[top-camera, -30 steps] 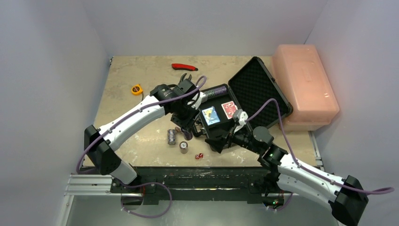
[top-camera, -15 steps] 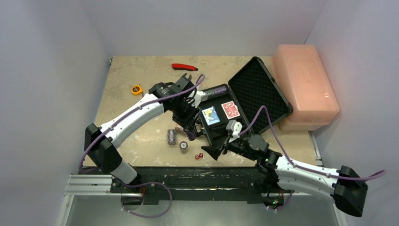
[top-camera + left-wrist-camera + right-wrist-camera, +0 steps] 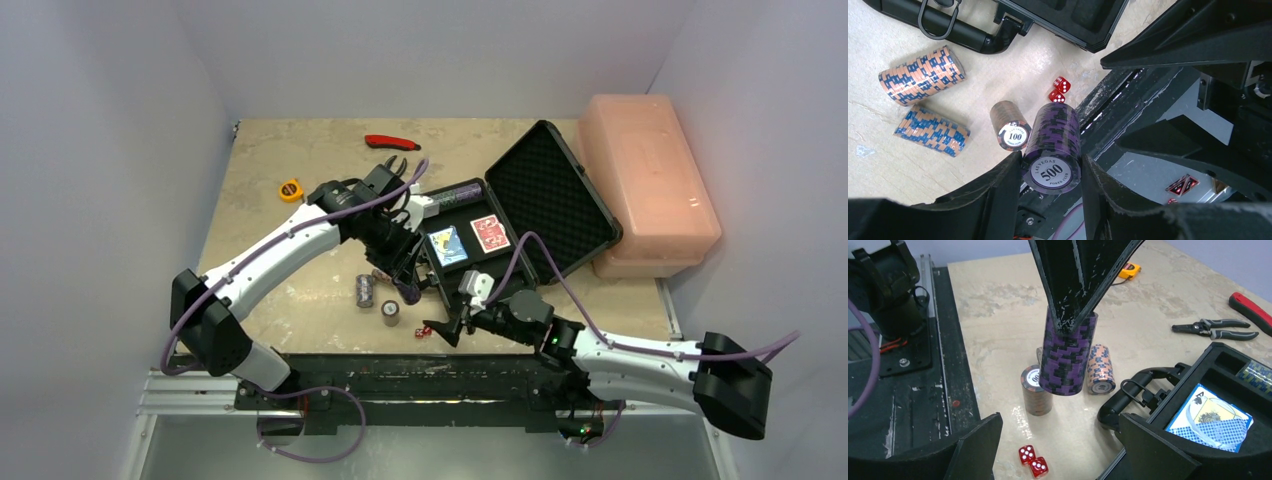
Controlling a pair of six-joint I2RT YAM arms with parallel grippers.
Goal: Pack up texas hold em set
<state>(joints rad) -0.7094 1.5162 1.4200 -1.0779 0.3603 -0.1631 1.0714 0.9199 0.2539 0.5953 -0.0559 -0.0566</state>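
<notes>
The black briefcase point(image 3: 540, 190) lies open with a blue deck point(image 3: 448, 245) and a red deck point(image 3: 489, 232) in its foam; its handle point(image 3: 1143, 390) faces the loose chips. My left gripper point(image 3: 405, 283) is shut on a purple 500 chip stack point(image 3: 1053, 145) and holds it above the table, also seen in the right wrist view point(image 3: 1068, 352). Under it stands a brown 100 stack point(image 3: 1037, 390). Orange-and-blue stacks point(image 3: 923, 75) point(image 3: 932, 131) lie beside it. My right gripper point(image 3: 1058, 422) is open and empty, well above two red dice point(image 3: 1032, 460).
The pink plastic box point(image 3: 650, 180) stands at the right behind the case lid. A red-handled tool point(image 3: 392, 142), pliers point(image 3: 1215, 329) and a yellow tape measure point(image 3: 290, 189) lie at the back. The table's front edge and black rail point(image 3: 400, 365) are just beside the dice.
My right arm has swung left and down from the case front to well above the dice near the front edge. My left gripper has shifted only slightly, still gripping the purple stack.
</notes>
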